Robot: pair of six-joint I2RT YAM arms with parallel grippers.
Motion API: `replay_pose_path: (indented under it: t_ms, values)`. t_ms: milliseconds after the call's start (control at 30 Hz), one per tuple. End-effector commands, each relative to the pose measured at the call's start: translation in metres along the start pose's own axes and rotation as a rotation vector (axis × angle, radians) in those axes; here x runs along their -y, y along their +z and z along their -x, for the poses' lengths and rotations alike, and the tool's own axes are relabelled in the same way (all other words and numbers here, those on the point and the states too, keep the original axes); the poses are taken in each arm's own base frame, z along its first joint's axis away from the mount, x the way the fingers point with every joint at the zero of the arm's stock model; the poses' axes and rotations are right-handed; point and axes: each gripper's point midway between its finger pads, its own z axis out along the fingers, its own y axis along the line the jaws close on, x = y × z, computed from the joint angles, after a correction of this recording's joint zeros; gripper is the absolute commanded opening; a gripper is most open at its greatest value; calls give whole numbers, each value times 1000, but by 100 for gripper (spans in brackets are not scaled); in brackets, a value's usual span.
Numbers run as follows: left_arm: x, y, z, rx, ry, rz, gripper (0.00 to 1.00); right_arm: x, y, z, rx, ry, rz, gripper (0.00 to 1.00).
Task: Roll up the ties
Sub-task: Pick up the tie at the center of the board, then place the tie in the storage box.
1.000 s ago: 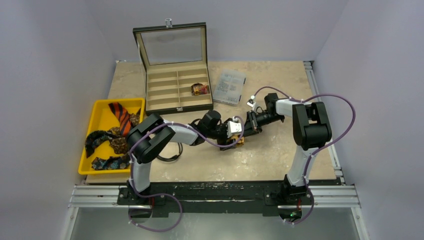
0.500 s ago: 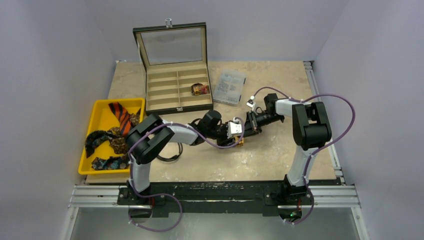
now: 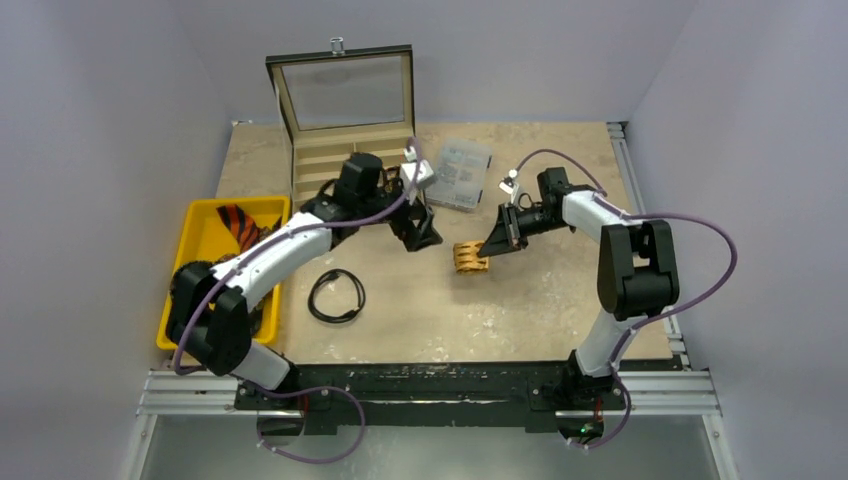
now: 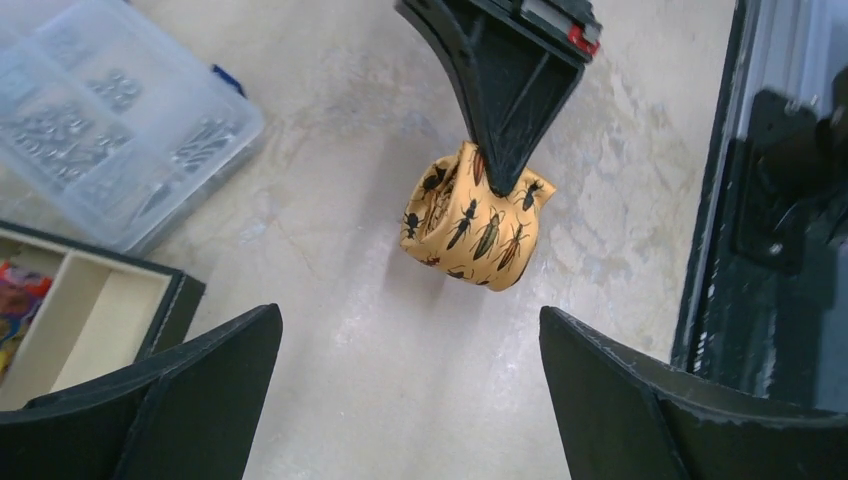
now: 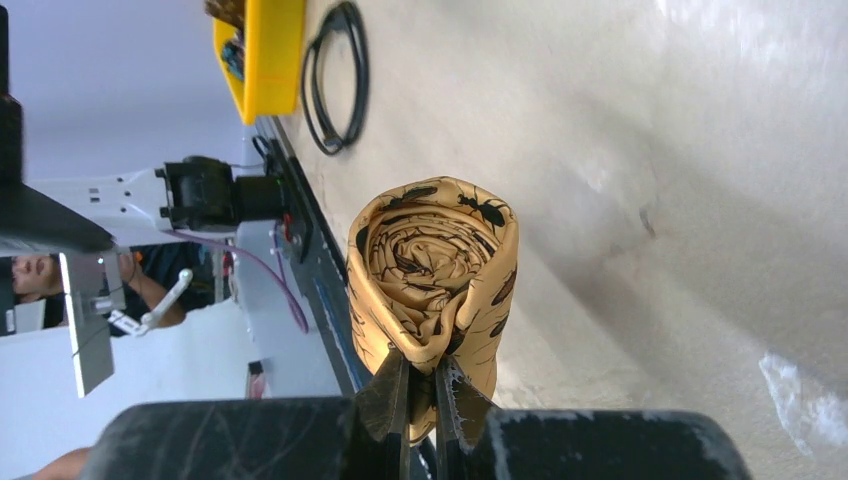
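Note:
A tan-gold tie (image 3: 469,258) printed with dark insects is rolled into a tight coil at the table's middle. My right gripper (image 3: 489,248) is shut on the roll's edge, and the fabric (image 5: 435,265) is pinched between its two fingers. It hangs just above the table. My left gripper (image 3: 418,232) is open wide, back and to the left of the roll (image 4: 478,222), with nothing between its fingers (image 4: 200,380). An orange tie with black stripes (image 3: 238,222) lies in the yellow tray (image 3: 212,208). Part of a multicoloured tie (image 4: 12,300) shows in a box compartment.
A wooden compartment box (image 3: 325,170) with a raised glass lid stands at the back, partly behind my left arm. A clear plastic parts box (image 3: 460,172) lies to its right. A black cable loop (image 3: 335,296) rests on the table near the tray.
My left gripper has let go of the roll, opened wide and swung back and left toward the wooden box. The right gripper still holds the roll, which now shows fully.

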Motion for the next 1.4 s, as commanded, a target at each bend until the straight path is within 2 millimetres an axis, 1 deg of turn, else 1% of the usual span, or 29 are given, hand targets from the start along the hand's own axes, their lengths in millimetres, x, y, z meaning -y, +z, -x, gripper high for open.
replay_pose_path:
  t_ms: [0, 33, 67, 100, 167, 200, 267, 367, 400, 467, 600, 767, 833, 900, 1067, 1167, 1367]
  values:
    - [-6, -47, 24, -87, -330, 23, 100, -45, -21, 42, 103, -127, 58, 0]
    - [-7, -54, 26, -109, -405, 1, 100, -52, -24, 49, 117, -141, 66, 0]
    - [-12, -62, 28, -126, -478, -12, 100, -59, -27, 55, 134, -143, 76, 0]
    - [-9, -68, 33, -126, -530, -39, 100, -66, -30, 61, 149, -138, 88, 0]
    - [-10, -79, 45, -77, -624, -90, 100, -77, -33, 70, 183, -131, 114, 0]
    - [-9, -83, 50, -55, -666, -93, 100, -82, -35, 76, 201, -120, 129, 0]
    - [-10, -86, 53, -36, -717, -71, 100, -94, -37, 87, 239, -117, 165, 0]
    - [-6, -84, 58, -13, -794, -105, 100, -115, -37, 98, 264, -124, 214, 0]
    - [-6, -82, 57, -14, -840, -112, 100, -122, -36, 100, 262, -127, 227, 0]
    - [-3, -78, 66, 21, -890, -179, 100, -136, -34, 102, 255, -137, 250, 0]
    - [1, -75, 77, 88, -942, -271, 100, -155, -31, 101, 253, -154, 279, 0]
    - [-6, -68, 75, 119, -995, -251, 100, -171, -24, 92, 239, -180, 306, 0]
    - [-8, -65, 72, 129, -992, -238, 100, -175, -21, 89, 232, -180, 318, 0]
    - [-7, -62, 76, 153, -967, -254, 100, -178, -19, 88, 231, -187, 328, 0]
    - [8, -56, 84, 193, -950, -331, 90, -184, -16, 87, 215, -184, 349, 0]
    - [10, -53, 85, 213, -948, -351, 83, -185, -14, 86, 206, -185, 356, 0]
    - [10, -53, 89, 232, -946, -369, 59, -185, -13, 85, 200, -179, 360, 0]
